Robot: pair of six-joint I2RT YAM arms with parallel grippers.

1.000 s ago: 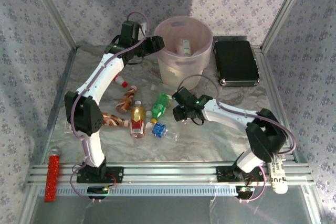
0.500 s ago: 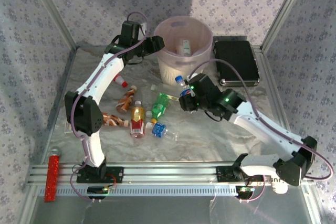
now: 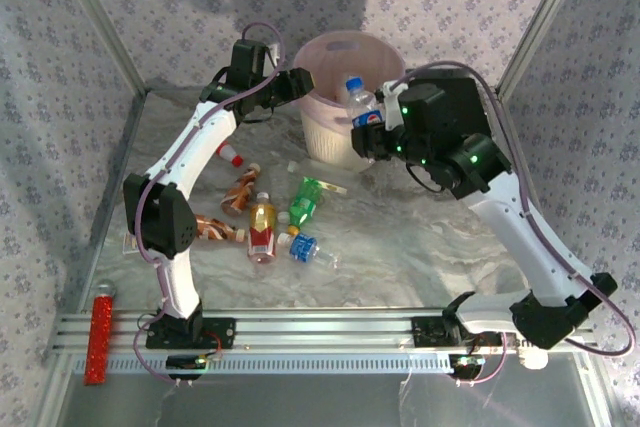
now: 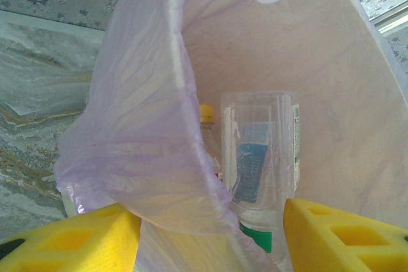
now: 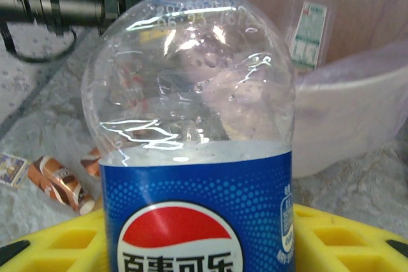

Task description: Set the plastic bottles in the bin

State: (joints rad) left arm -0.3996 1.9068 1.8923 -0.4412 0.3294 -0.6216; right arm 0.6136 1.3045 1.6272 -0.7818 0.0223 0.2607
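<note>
A clear Pepsi bottle (image 3: 362,110) with a blue cap and blue label (image 5: 197,157) is held upright by my right gripper (image 3: 372,132), which is shut on it at the front rim of the pale pink bin (image 3: 330,132). My left gripper (image 3: 296,84) is open at the bin's left side, and its yellow fingers (image 4: 70,240) straddle the rim (image 4: 159,125). Inside the bin stands a clear bottle (image 4: 261,157) beside a yellow-capped one (image 4: 206,114). On the table lie a green bottle (image 3: 307,199), an amber one (image 3: 262,225), a blue-labelled clear one (image 3: 312,249) and brown ones (image 3: 220,230).
A red-capped bottle (image 3: 230,154) and another brown bottle (image 3: 240,190) lie under the left arm. The flat red bar (image 3: 100,337) rests at the near left by the rail. My right arm reaches across the back right of the table.
My right arm has lifted the Pepsi bottle off the table and carried it up and back to the bin's front rim. The left arm has stayed at the bin.
</note>
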